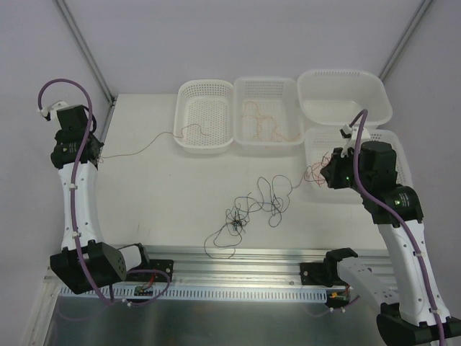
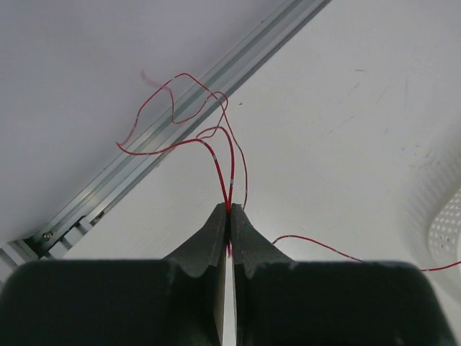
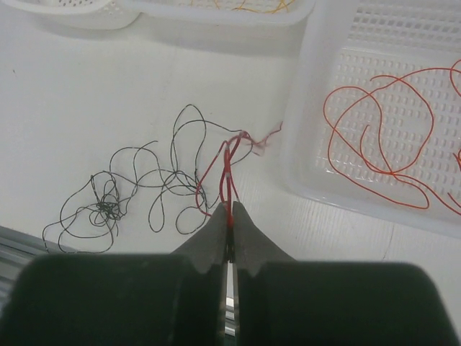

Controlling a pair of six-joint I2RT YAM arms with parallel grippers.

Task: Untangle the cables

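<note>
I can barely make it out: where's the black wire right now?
In the top view the black wire lies loose mid-table, just beyond the near rail, left of the right end effector.

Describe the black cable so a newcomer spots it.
On the white table, look between the row of white baskets and the near metal rail. The black cable sprawls there in loose loops, the only wire not red or orange.
</note>
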